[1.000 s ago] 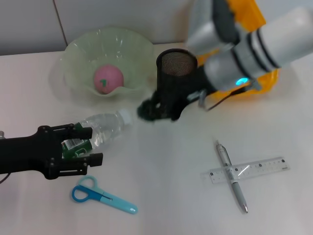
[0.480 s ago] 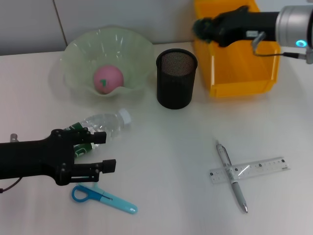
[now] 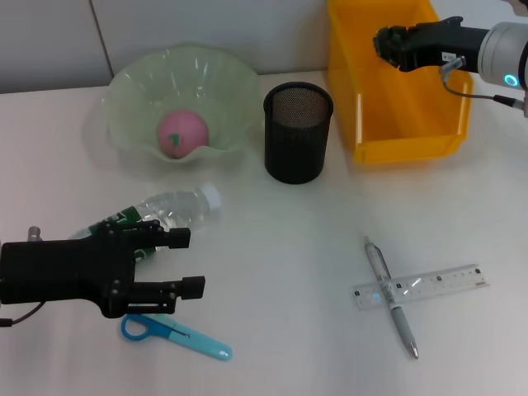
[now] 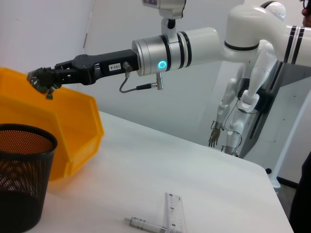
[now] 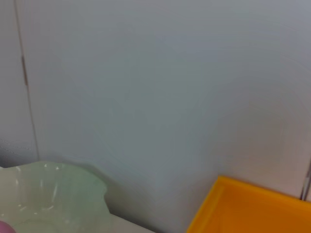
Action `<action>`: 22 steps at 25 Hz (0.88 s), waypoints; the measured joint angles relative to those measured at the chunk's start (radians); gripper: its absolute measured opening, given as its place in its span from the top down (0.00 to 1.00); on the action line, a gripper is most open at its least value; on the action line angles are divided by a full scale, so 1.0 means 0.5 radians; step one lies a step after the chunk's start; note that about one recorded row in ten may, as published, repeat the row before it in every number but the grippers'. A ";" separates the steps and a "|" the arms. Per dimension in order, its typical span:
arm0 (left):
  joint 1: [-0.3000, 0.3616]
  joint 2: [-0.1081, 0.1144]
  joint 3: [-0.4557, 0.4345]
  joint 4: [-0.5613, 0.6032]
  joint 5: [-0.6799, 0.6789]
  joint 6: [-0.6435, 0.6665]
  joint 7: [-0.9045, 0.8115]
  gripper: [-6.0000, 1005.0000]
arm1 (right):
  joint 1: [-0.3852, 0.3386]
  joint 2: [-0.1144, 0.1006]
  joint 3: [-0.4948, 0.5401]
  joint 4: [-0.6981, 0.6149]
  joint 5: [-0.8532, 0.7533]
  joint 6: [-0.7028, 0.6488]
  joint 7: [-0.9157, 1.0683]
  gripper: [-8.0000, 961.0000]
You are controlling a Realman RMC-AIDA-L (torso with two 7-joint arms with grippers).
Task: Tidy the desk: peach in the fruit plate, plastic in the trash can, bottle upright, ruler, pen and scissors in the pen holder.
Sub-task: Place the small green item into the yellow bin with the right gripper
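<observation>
Lying bottle (image 3: 173, 208) just beyond open left claw (image 3: 188, 261), scissors (image 3: 175, 332) beside

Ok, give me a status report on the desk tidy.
Right gripper over yellow trash can, shut on dark plastic scrap. Left gripper open beside lying bottle. Scissors, pen, ruler on desk; peach in plate.

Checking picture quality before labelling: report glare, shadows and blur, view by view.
Head view: even light, sharp; soft shadows beside the pen holder; faint sheen on the fruit plate. Left wrist view: sharp, the right gripper crisp over the trash can. Right wrist view: mostly blank wall, soft, little detail.
</observation>
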 joint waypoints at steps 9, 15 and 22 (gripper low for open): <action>-0.001 0.002 -0.003 0.005 0.004 0.012 0.000 0.22 | -0.004 -0.002 0.031 0.029 0.004 0.011 0.053 0.76; -0.011 0.000 -0.016 0.003 0.004 0.020 0.012 0.22 | -0.014 -0.003 0.032 0.017 0.008 0.012 0.062 0.45; -0.020 -0.005 -0.018 0.006 0.004 0.020 0.003 0.22 | -0.084 -0.001 0.038 -0.109 0.148 -0.002 0.065 0.27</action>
